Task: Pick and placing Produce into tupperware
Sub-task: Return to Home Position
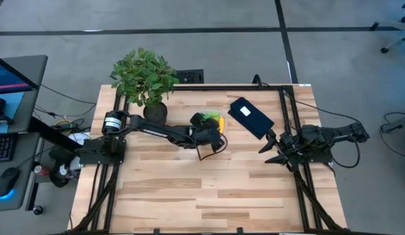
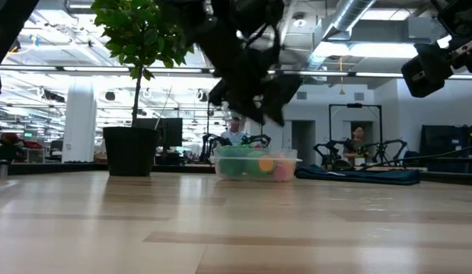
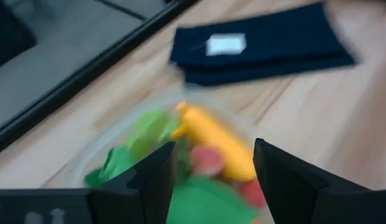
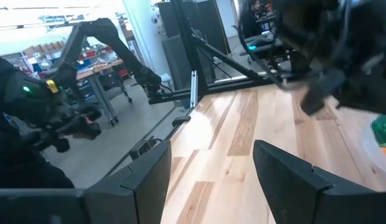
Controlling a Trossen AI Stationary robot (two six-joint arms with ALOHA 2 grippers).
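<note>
Near the worktop's point(image 1: 209, 189) far edge the tupperware point(image 2: 293, 161) is filled with produce point(image 3: 213, 140); placing is judged done. Above it the left hand point(image 3: 211, 155) is held wide, empty; the right hand point(image 4: 211, 155) is parked wide at the right edge.

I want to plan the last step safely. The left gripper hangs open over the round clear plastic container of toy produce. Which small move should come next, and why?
Probably raise the left gripper and draw it back. It is open and empty, the toy produce lies inside the round clear plastic container, and the right gripper waits open aside.
</note>
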